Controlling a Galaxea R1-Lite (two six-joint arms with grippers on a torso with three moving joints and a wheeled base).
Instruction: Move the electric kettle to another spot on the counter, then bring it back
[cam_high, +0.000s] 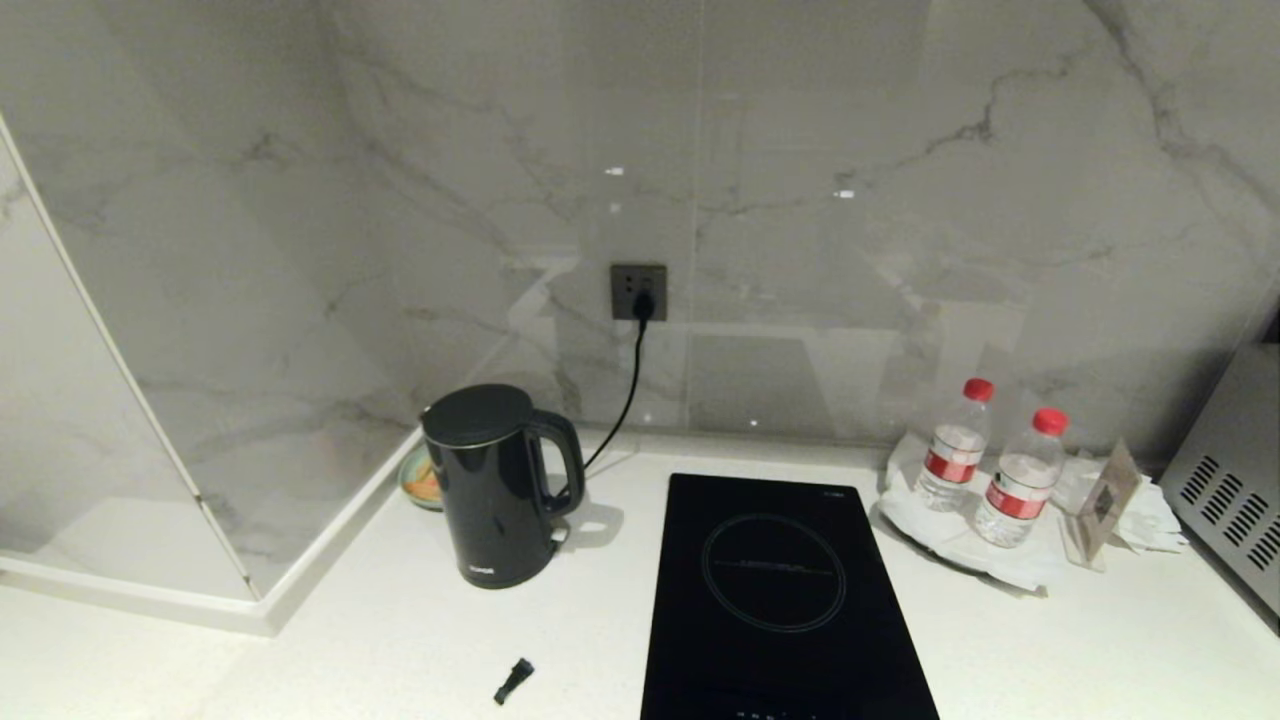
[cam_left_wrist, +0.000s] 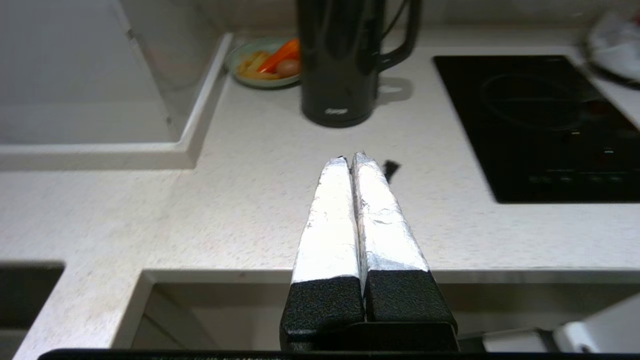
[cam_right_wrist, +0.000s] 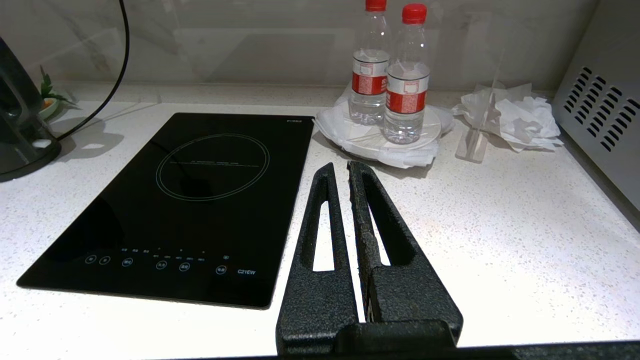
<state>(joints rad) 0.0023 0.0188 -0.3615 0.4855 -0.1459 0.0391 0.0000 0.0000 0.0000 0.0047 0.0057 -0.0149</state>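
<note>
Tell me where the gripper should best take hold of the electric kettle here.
Probably the curved side handle of the electric kettle: it juts toward the hob, leaving an open loop. Come from that side; the glossy body looks too wide for a gripper.

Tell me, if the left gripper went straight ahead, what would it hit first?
Probably the electric kettle. The left gripper, jaws shut, points toward it over bare counter; the small black piece lies just beside that line.

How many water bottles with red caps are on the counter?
2. One bottle stands nearer the marble wall; the other bottle stands just in front of it, toward the right. Both stand on white paper right of the hob. None looks hidden.
</note>
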